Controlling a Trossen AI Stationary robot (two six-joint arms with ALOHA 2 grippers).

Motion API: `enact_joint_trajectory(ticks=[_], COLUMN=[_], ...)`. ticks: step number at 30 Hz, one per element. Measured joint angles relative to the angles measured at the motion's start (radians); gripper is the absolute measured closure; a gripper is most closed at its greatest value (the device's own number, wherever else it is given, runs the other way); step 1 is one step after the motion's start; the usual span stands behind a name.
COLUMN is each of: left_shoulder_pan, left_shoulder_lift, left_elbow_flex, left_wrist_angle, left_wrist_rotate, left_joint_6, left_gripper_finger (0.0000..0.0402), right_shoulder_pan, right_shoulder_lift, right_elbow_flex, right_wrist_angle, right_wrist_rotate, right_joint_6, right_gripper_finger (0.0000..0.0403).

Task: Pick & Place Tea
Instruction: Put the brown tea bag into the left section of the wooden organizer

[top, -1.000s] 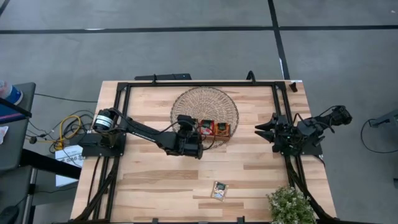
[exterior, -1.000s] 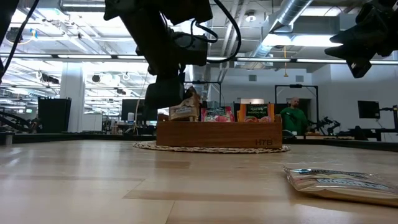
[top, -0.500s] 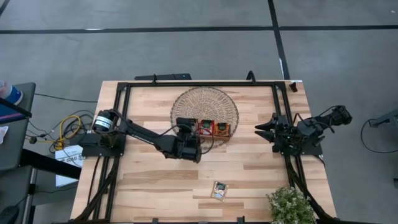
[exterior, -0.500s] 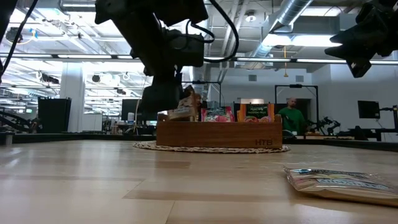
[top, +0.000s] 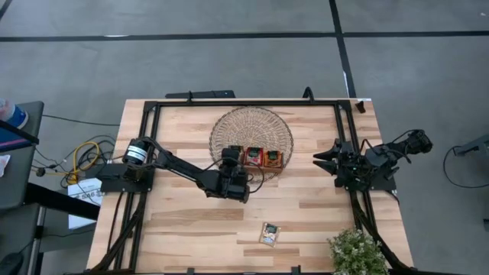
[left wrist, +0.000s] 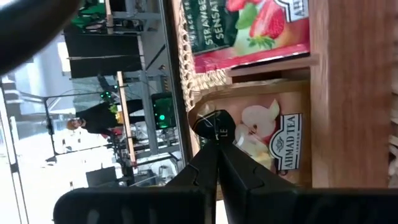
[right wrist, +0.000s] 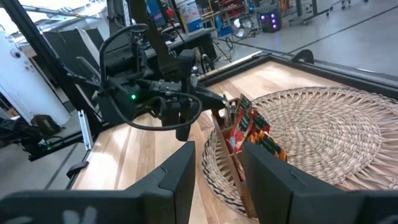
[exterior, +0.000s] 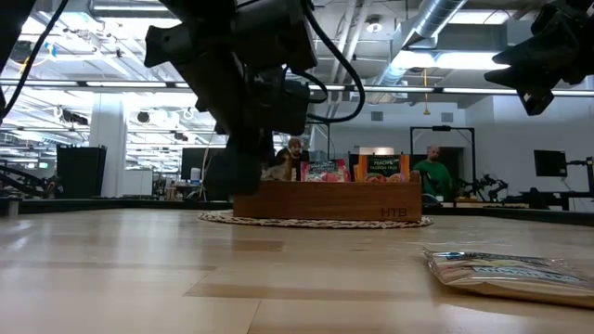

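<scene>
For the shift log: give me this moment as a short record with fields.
left gripper: shut on apple sachet, at the tray's left end
right gripper: open, parked at the table's right edge
tray: on the wicker mat; red and orange sachets standing in it
loose sachet: flat on the table, near edge
plant: near right corner

A round wicker mat [top: 252,130] lies at the far middle of the pale wooden table [top: 191,221], with a brown wooden tray [exterior: 325,199] standing on its near edge. A small leafy plant [top: 356,252] sits at the table's near right corner. Beyond the table, a person in green [exterior: 434,173] stands in the workshop.
</scene>
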Motion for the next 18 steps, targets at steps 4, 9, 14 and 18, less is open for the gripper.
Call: enact_joint_trajectory(ticks=[4, 9, 14, 18], left_shoulder_pan=[0.0, -0.002, -0.005, -0.005], left_shoulder_lift=[0.0, 0.0, 0.0, 0.0], left_elbow_flex=[0.0, 0.0, 0.0, 0.0], left_wrist_angle=[0.0, -0.001, -0.002, -0.005], left_wrist_rotate=[-0.026, 0.032, 0.037, 0.044], left_joint_6=[0.007, -0.023, -0.033, -0.062], left_gripper_finger=[0.0401, 0.0401, 0.0401, 0.0401], right_shoulder_pan=[0.0, 0.0, 0.0, 0.0], right_shoulder_lift=[0.0, 0.0, 0.0, 0.0], right_elbow_flex=[0.0, 0.0, 0.0, 0.0], right_wrist_angle=[0.0, 0.0, 0.0, 0.0], right_wrist_rotate=[0.0, 0.0, 0.0, 0.0], right_joint_6=[-0.008, -0.008, -0.008, -0.008], right_gripper_finger=[0.028, 0.028, 0.028, 0.028])
